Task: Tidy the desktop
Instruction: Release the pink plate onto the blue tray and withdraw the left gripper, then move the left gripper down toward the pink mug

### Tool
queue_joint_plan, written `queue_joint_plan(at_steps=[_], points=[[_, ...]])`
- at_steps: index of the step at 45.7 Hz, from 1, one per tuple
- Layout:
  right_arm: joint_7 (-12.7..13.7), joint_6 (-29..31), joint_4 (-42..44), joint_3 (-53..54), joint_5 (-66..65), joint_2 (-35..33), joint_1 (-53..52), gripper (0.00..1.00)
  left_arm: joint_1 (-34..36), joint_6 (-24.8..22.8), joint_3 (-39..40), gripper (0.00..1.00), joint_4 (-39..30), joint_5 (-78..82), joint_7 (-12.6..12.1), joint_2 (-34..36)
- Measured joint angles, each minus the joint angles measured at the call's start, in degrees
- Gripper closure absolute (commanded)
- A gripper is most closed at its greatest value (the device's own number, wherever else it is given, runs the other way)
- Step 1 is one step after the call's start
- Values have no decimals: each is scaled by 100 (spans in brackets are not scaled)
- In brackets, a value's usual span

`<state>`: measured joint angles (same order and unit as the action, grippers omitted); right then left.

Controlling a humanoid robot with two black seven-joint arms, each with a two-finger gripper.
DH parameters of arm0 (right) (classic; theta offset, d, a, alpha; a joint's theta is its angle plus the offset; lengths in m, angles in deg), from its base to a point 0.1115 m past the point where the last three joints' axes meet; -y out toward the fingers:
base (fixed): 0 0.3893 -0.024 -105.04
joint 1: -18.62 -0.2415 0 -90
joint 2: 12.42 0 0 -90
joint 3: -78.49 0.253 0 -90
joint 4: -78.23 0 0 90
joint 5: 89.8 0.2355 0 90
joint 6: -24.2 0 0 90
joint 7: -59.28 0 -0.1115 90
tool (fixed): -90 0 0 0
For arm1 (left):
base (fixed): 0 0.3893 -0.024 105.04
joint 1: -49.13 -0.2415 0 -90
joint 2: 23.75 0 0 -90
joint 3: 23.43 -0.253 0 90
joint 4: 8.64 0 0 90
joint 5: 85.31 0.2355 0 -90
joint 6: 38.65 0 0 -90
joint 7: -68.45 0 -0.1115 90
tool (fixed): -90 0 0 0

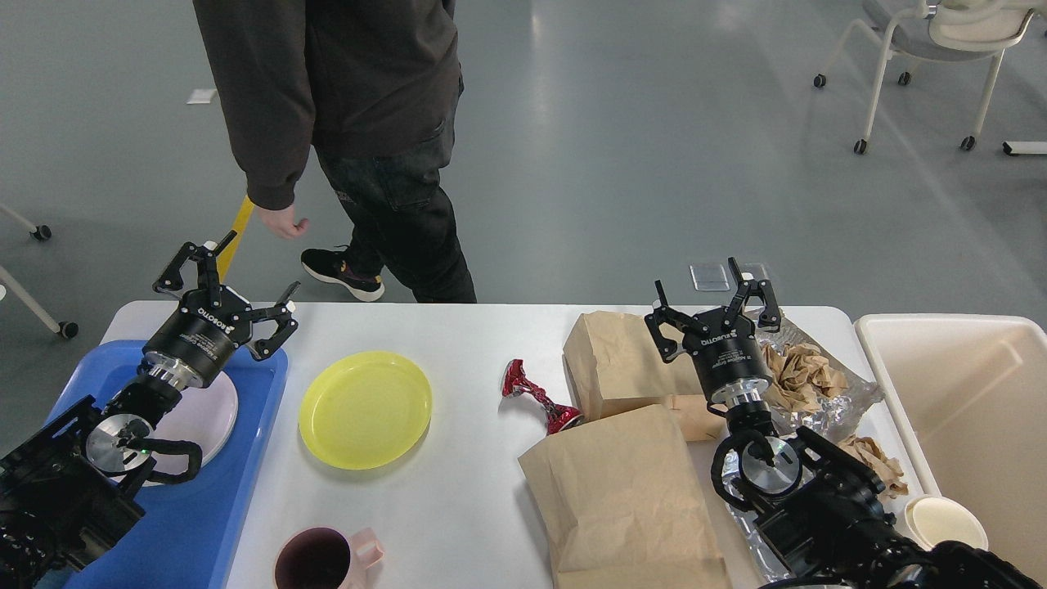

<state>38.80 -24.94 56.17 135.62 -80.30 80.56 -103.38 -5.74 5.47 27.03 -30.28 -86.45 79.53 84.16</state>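
On the desktop [483, 507]: tidying barely begun.
Done: white plate [200, 417] in blue tray [204, 523], 9 o'clock.
Left: yellow plate [365, 409], mug [323, 560], paper bags [630, 499], foil [826, 409].
Left gripper [233, 282]: wide, empty.
Right gripper [707, 307]: wide, empty.

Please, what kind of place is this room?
Probably an office or lab test area: smooth grey floor, a chair on casters, and a white desktop staged with dishes and trash.
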Motion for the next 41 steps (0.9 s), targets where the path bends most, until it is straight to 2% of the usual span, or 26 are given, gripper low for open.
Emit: queue_joint_plan(at_steps=[16, 22, 31, 35, 41], points=[[0, 0, 0, 0, 0, 0, 0, 0, 40, 8, -68, 0, -17, 3, -13, 68], [0, 1, 0, 0, 0, 0, 0, 0, 195, -69, -484, 0, -98, 4, -75, 481], [0, 1, 0, 0, 0, 0, 0, 0, 1164, -1, -2089, 0, -146, 34, -167, 1750], [0, 1, 0, 0, 0, 0, 0, 0, 1945, 60, -3259, 0, -405, 53, -175, 2239], [0, 1, 0, 0, 0, 0, 1, 0, 3629, 332, -5646, 0, -1295, 66, -166, 3016]])
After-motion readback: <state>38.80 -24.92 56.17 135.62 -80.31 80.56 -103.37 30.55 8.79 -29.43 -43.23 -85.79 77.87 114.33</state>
